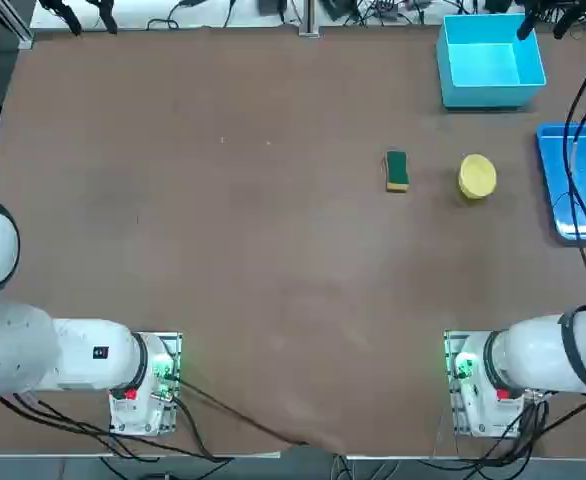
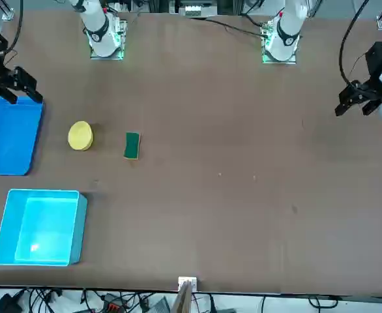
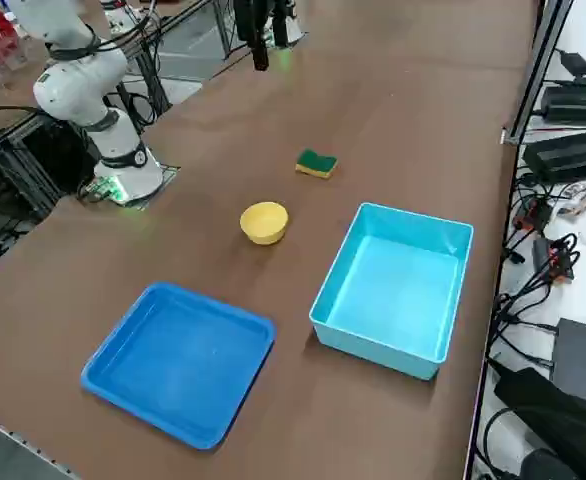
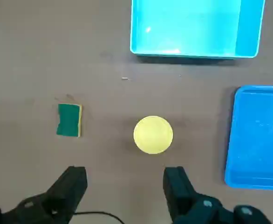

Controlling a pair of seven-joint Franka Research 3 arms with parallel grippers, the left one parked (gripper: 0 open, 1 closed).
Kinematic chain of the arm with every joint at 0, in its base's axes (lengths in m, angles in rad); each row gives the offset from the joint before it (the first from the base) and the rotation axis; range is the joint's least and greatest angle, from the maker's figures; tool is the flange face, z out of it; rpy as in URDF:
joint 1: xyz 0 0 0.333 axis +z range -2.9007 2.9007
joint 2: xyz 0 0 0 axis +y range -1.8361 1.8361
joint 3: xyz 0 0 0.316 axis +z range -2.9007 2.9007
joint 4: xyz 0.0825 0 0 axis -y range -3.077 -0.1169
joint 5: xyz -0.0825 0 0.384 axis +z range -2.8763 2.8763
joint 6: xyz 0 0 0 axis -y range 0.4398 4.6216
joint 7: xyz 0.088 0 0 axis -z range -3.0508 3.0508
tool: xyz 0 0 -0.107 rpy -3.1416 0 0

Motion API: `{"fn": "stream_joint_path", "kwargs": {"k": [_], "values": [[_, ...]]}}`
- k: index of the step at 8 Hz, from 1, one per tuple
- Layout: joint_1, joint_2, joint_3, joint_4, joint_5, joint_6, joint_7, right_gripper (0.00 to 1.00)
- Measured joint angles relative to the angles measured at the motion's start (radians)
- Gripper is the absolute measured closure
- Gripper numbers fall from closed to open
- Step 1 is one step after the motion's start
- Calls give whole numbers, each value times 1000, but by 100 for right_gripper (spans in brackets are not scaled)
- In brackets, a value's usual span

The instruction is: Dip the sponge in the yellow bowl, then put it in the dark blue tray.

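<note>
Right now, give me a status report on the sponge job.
Right gripper open, high above the table, holding nothing. Sponge untouched on the table beside yellow bowl. Dark blue tray empty. Nothing in the way.

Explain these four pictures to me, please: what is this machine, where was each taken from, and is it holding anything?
Two robot arms sit at a brown table; only the right one works. One picture looks down from overhead, one from across the table, one from the side, one from a camera on the arm's wrist. On the table lie a small green-and-yellow sponge, a round yellow bowl beside it, a shallow dark blue tray and a deeper light cyan box. The right gripper hangs open above the table near the bowl, holding nothing.
</note>
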Motion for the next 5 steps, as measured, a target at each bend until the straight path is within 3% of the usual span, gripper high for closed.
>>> {"fn": "stream_joint_path", "kwargs": {"k": [3,5], "values": [[12,16,23,2,2,4,83,0],[90,87,45,-4,2,28,131,0]]}}
